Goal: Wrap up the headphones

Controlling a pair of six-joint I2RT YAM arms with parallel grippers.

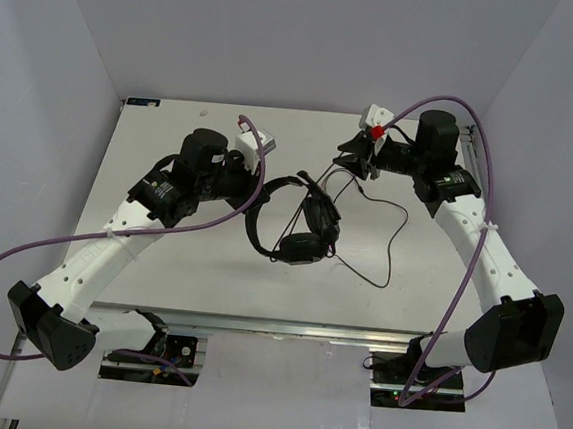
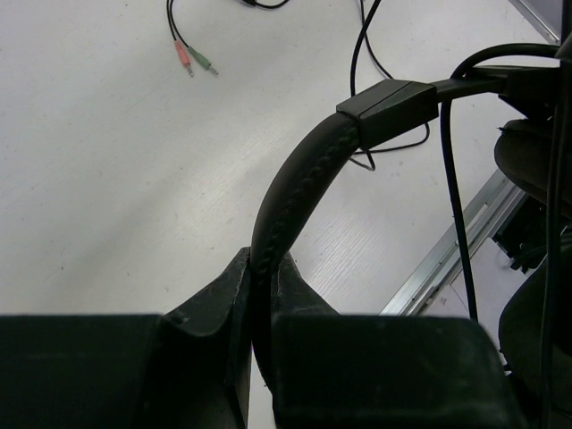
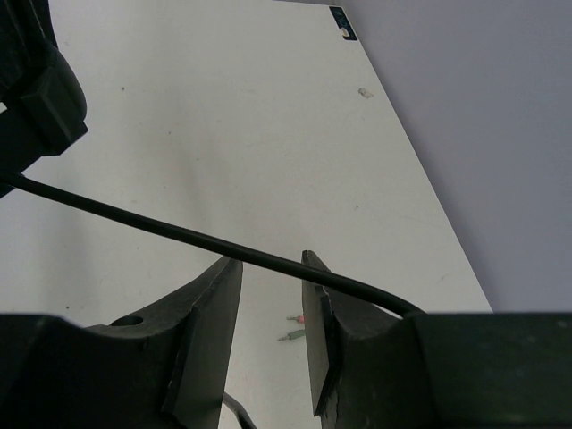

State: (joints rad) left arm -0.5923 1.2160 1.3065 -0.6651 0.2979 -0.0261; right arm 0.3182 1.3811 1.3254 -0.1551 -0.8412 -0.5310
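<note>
while the left gripper (image 2: 262,268) is closed tight on the padded headband (image 2: 299,174), the headphones (image 1: 304,244) sit near the middle of the white bench (image 1: 192,266), between the two arms. from above, the band arches from that gripper toward the two earcups (image 1: 317,215), which lie close together, one just nearer the arm bases than the other; whether they rest on the bench or hang just off it cannot be told. in the left wrist view a black slider block (image 2: 389,109) caps the end of the padding, and a pink plug (image 2: 183,58) and a green plug (image 2: 206,63) lie side by side on the bench beyond it. the thin black cord (image 3: 179,231) leaves the headphones, loops loosely over the bench on the right side, and runs up to the right gripper (image 3: 273,286) at the far side. that gripper stands partly open, a clear gap between its fingers, with the cord stretched across the gap and lying over the tip of one finger rather than pinched.
</note>
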